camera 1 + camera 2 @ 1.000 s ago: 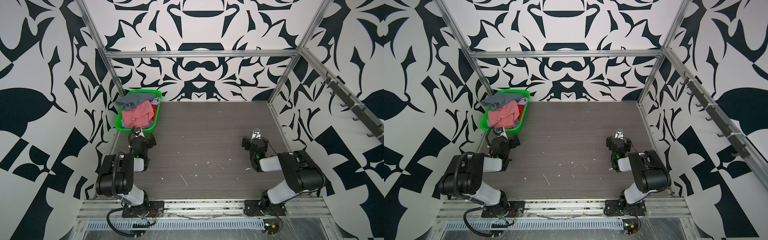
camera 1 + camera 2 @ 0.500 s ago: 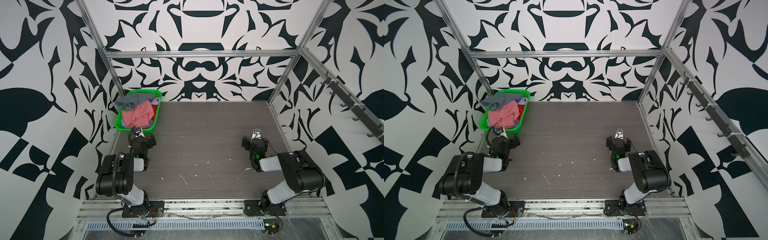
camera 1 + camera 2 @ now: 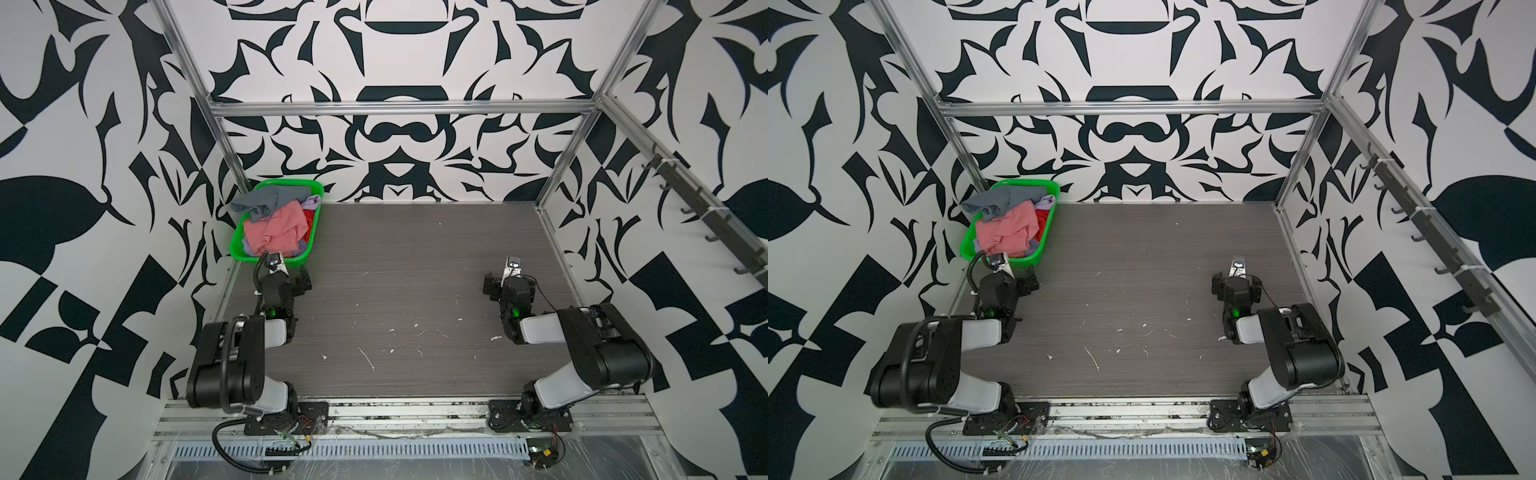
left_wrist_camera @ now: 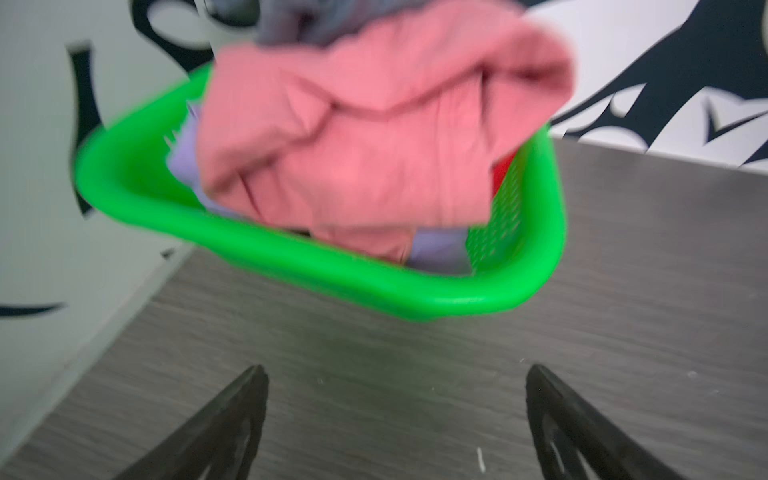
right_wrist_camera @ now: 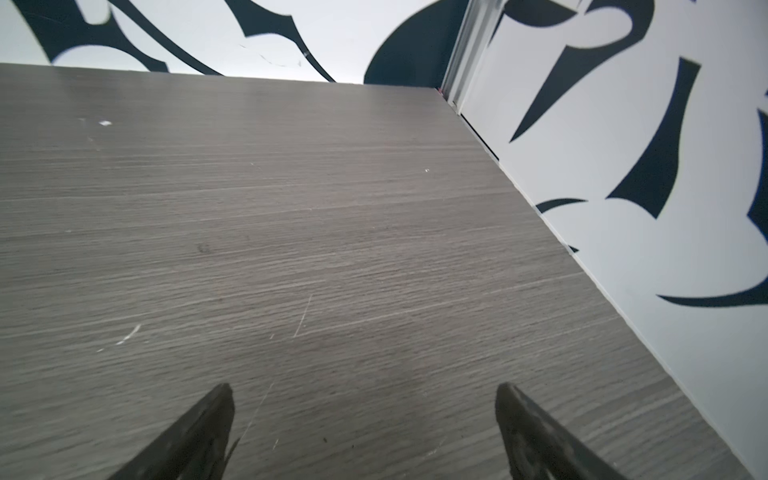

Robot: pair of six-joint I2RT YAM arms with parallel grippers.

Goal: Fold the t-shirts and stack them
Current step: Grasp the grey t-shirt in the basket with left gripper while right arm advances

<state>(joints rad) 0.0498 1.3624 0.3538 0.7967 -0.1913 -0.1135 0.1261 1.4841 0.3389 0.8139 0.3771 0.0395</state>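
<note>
Stock: t-shirts (image 3: 278, 228) heaped in basket (image 4: 332, 268), desk's (image 3: 415, 270) far-left corner, awaiting your pick; left gripper (image 4: 397, 370), right gripper (image 5: 365, 386) wide, empty.

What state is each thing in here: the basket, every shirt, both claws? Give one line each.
basket, upright on the table, full of shirts
pink shirt, crumpled, on top
grey shirt, crumpled, hanging over the basket's rim
lavender shirt, crumpled, mostly buried
red shirt, mostly buried
left claw, open, empty, short of the basket
right claw, open, empty, over bare table
</note>
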